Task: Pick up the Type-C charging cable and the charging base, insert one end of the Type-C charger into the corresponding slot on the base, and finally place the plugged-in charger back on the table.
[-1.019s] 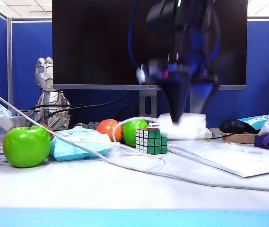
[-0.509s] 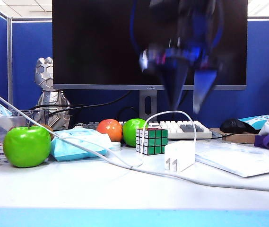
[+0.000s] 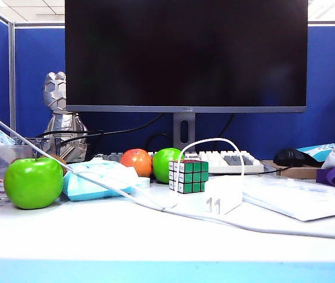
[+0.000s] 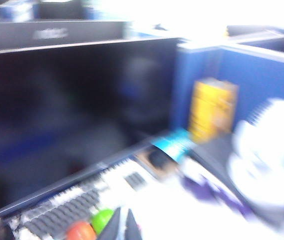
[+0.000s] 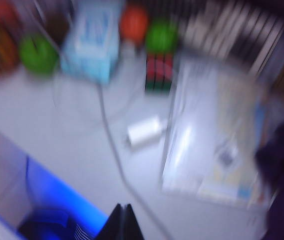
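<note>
Task looks complete: small white boxy charging base (image 3: 224, 197) with thin white cable (image 3: 209, 143) rests tabletop, well below our closed, empty left gripper (image 4: 126, 226) and right gripper (image 5: 122, 220); we judge nothing remains

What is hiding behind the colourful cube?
Behind the Rubik's cube a green apple peeks out beside an orange fruit, with a keyboard farther back. The cube covers part of that apple.

On the tabletop (image 3: 96, 236), the charging base (image 3: 223, 197) stands just beside the Rubik's cube (image 3: 188, 175), the Type-C charging cable (image 3: 209, 143) arching above it. Open tabletop lies in front of the base, crossed by a thicker white cable (image 3: 261, 226); a plastic sleeve (image 3: 297, 197) lies to its right.

Left gripper (image 4: 126, 227) and right gripper (image 5: 122, 220) ride clear above, jaws closed.
</note>
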Robot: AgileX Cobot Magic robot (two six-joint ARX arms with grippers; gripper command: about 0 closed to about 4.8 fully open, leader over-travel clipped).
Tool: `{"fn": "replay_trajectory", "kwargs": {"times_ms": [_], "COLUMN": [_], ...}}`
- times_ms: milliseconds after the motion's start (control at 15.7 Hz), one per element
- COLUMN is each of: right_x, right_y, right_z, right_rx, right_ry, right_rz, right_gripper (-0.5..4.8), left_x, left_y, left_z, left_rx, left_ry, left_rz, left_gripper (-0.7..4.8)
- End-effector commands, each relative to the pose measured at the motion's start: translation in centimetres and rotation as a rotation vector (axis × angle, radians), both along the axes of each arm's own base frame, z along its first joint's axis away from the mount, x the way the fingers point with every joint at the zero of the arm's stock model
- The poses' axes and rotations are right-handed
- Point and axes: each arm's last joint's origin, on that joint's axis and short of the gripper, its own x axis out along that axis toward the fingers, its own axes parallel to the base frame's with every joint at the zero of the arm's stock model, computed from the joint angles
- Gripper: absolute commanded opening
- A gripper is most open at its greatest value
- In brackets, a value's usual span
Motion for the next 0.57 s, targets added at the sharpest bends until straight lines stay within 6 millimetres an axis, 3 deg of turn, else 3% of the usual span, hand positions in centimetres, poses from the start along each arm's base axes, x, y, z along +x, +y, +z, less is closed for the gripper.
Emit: {"fn": "replay_trajectory", "kwargs": {"times_ms": [64, 191, 318, 509, 573], "right_x": [-6.3, -7.2, -5.7, -3.1, -2.6], "right_y": [-4.0, -4.7, -3.6, -2.1, -1.8], "right_z": [2.5, 1.0, -4.2, -13.0, -15.1], "right_rx": [0.177, 0.242, 0.296, 0.34, 0.339], "right_ry": [-0.421, -0.527, -0.519, -0.511, -0.503], "right_rz": [0.03, 0.025, 0.016, -0.034, -0.043], "right_gripper": [-0.01, -0.01, -0.01, -0.01, -0.01], "left_x": [-5.1, -8.3, -11.6, -13.9, -14.3], "left_y": [2.5, 4.2, 6.0, 7.3, 7.5], "left_z": [-1.7, -3.1, -5.1, -7.2, -7.9], "left_rx": [0.08, 0.103, 0.171, 0.172, 0.173], "left_ry": [0.054, 0.1, 0.138, 0.146, 0.146], "left_rz": [-0.072, -0.073, -0.068, -0.068, -0.067], "left_gripper": [-0.06, -0.06, -0.06, -0.06, -0.06]}}
